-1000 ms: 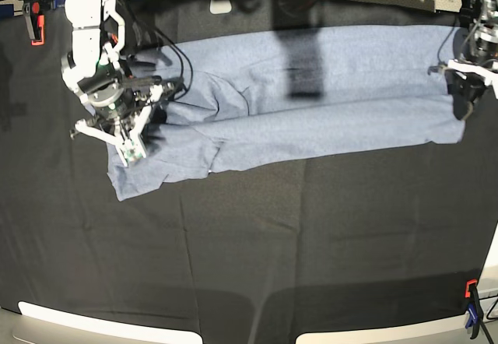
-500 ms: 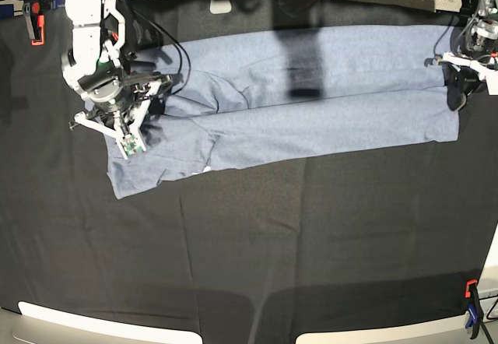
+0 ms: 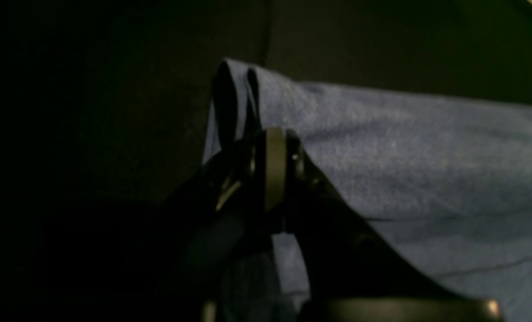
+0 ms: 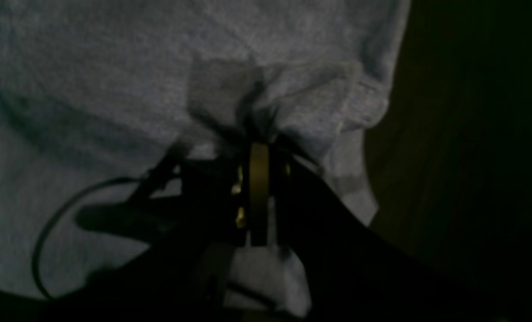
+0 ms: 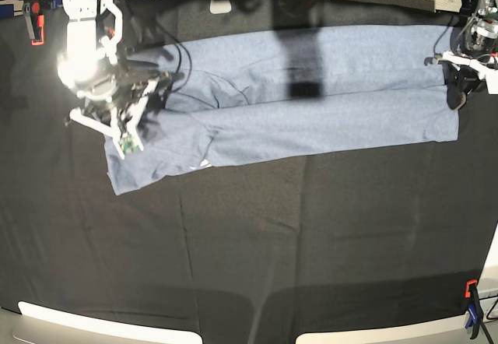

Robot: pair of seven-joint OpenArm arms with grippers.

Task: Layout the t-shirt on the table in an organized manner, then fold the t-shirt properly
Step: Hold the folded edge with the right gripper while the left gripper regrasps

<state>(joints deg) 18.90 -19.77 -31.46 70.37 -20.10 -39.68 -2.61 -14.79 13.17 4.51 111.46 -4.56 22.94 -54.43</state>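
Left wrist view. Item: left gripper [image 3: 272, 147], jaws clamped together on a bunched edge of the t-shirt [image 3: 418, 152]; two loops of cloth stand up just beyond the tips. Blue-grey fabric spreads to the right of the tool, black table [image 3: 91, 112] cloth to its left.

Right wrist view. Item: right gripper [image 4: 259, 150], jaws pinched on a gathered tuft of the t-shirt [image 4: 113, 89]. Fabric fills the left and upper field; its hemmed edge falls just right of the tool, with dark table [image 4: 471, 156] beyond.

Base view. Item: t-shirt [image 5: 311, 95], a long band across the far part of the table [image 5: 272, 258], doubled lengthwise, a little white lettering peeping at the lower fold. Right gripper [image 5: 134, 109] grips it at the picture's left end, left gripper [image 5: 457, 79] at the right end. An orange and blue clamp [image 5: 471, 313] sits at the near right corner.

Handling note (judgement): the step appears to be a lengthwise fold carried by both ends. Keep both grips at even height and tension so the band stays straight, align edge to edge, and release only once the cloth lies flat.
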